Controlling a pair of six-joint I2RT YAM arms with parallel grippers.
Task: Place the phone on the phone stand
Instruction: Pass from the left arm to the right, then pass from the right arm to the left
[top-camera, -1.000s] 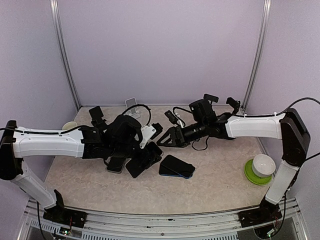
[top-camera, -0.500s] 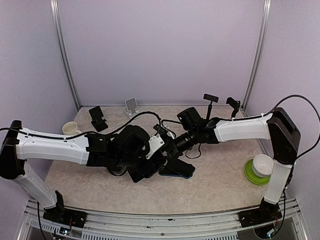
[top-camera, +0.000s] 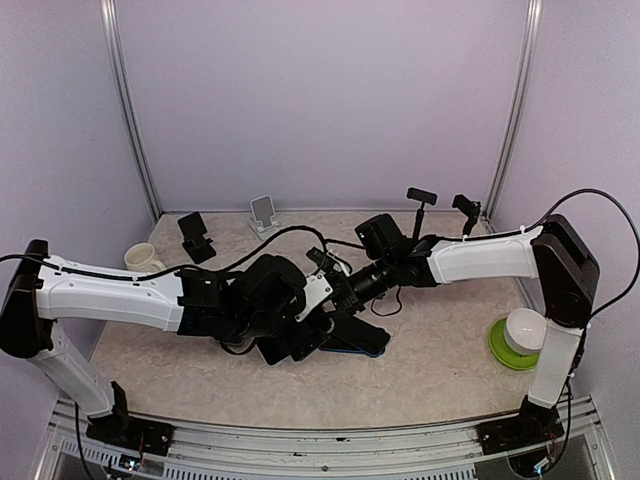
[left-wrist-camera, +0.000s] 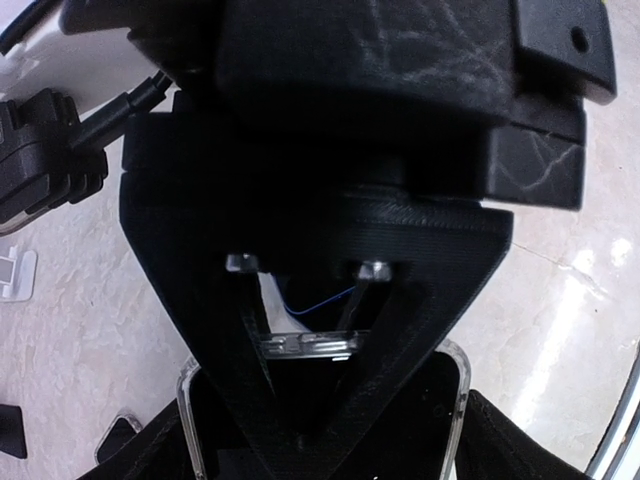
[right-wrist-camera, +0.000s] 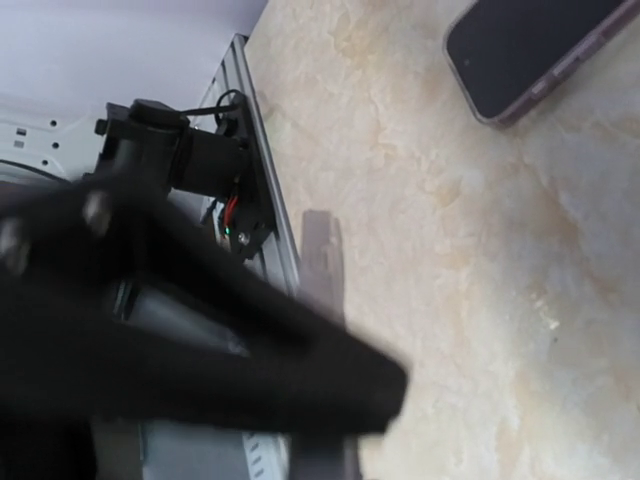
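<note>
Top external view: at the back left, a black stand (top-camera: 195, 236) and a white stand (top-camera: 263, 212) are seen, well apart from the arms. In the middle, the left gripper (top-camera: 292, 343) is spread wide, and a phone (left-wrist-camera: 438, 415) seems to be pinched by the right one. Just beside it, the right gripper (top-camera: 342, 288) is pressed together. A second phone (top-camera: 358, 340) lies flat nearby. The left gripper should be moved clear first. Then the phone should be lifted level, held tight and carried back to a stand.

White bowl (top-camera: 527, 328) on green plate (top-camera: 501, 352), right; cream mug (top-camera: 139, 257), left.
</note>
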